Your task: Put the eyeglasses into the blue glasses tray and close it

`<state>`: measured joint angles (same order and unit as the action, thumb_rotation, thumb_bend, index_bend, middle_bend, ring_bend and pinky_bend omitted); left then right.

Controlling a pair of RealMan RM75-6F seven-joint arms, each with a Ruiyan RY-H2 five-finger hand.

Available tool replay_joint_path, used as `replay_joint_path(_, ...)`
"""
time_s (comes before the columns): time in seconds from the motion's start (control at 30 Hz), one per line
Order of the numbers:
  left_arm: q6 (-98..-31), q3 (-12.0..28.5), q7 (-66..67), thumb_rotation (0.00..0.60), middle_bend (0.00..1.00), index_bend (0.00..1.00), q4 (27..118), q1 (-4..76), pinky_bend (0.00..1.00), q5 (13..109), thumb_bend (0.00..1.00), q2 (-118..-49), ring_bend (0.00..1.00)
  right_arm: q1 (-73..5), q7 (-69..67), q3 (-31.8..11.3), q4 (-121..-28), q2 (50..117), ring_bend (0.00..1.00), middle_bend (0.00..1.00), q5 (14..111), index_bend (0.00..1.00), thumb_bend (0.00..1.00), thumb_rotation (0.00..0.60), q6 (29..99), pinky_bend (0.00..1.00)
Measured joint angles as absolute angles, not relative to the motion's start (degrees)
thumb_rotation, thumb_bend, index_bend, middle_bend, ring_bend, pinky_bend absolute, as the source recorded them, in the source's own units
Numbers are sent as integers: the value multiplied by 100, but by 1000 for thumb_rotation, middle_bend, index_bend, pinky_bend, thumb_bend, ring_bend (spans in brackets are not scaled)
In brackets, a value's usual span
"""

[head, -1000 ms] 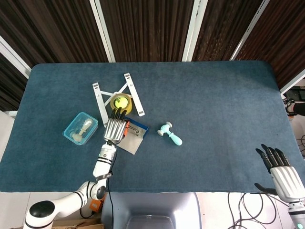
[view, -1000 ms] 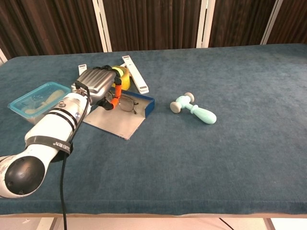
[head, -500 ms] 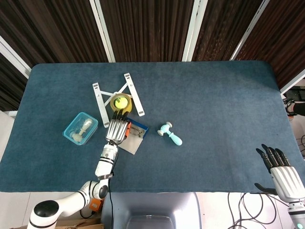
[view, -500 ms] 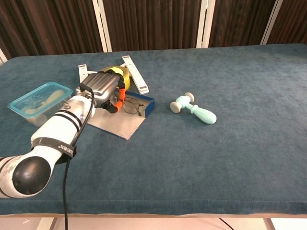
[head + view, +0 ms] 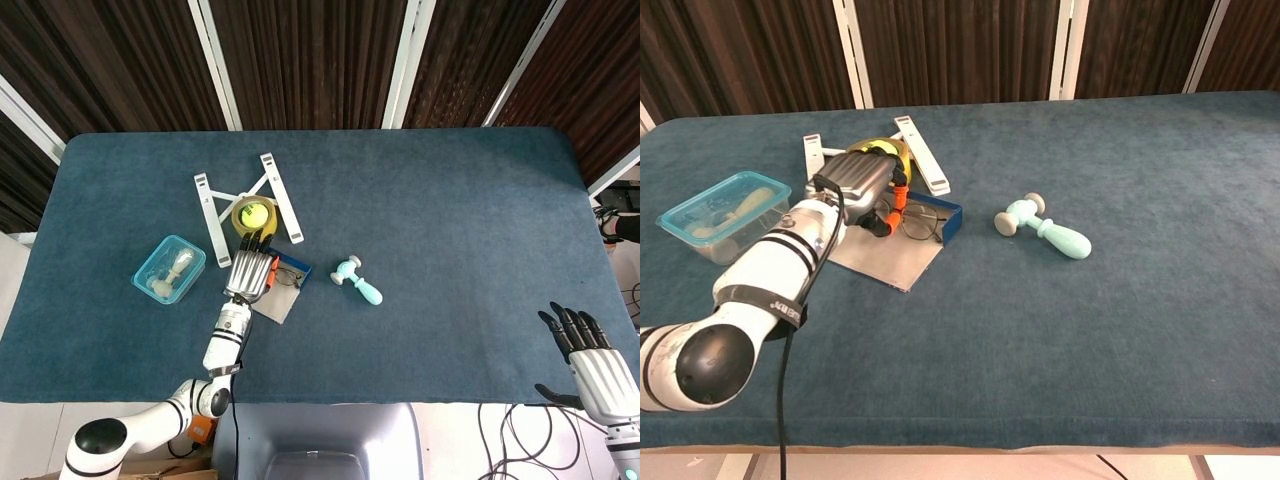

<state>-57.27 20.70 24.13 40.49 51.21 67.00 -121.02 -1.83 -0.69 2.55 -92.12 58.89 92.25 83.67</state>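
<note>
The eyeglasses (image 5: 923, 222) lie low inside the blue glasses tray (image 5: 952, 220), whose grey lid (image 5: 885, 265) is folded flat on the table toward me. My left hand (image 5: 862, 182) hangs over the tray's left end with fingers curled down, pinching the left side of the glasses. From the head view the left hand (image 5: 249, 270) covers only the left part of the tray (image 5: 296, 266), and only part of the glasses (image 5: 288, 278) shows. My right hand (image 5: 598, 375) is off the table's near right corner, fingers spread and holding nothing.
A teal mallet-shaped tool (image 5: 1045, 228) lies right of the tray. Behind the tray are a yellow roll (image 5: 892, 150) and a white folding stand (image 5: 925, 155). A clear blue lidded box (image 5: 715, 212) sits at the left.
My left hand has shifted right and a little farther over the tray, and the eyeglasses have moved right with it, deeper into the tray. The right hand has stayed still.
</note>
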Motion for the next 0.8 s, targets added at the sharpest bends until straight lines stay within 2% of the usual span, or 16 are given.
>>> replay_joint_path(0.27,-5741,2073,2246,600,143,600,3827,5236,121,6727,410,-12196,67,-178,-102,257,-9213,5874,0,0,9225,0,182,600,8370,0)
replay_joint_path(0.53,-5645,2066,2118,600,137,496,3363,5354,121,6728,409,-12307,67,-160,-151,264,-9194,5854,0,0,9249,0,182,600,8409,0)
replay_joint_path(0.8,-5630,1972,1935,600,115,310,3213,5362,119,6807,396,-12303,57,-152,-160,253,-9198,5850,0,0,9235,0,182,600,8423,0)
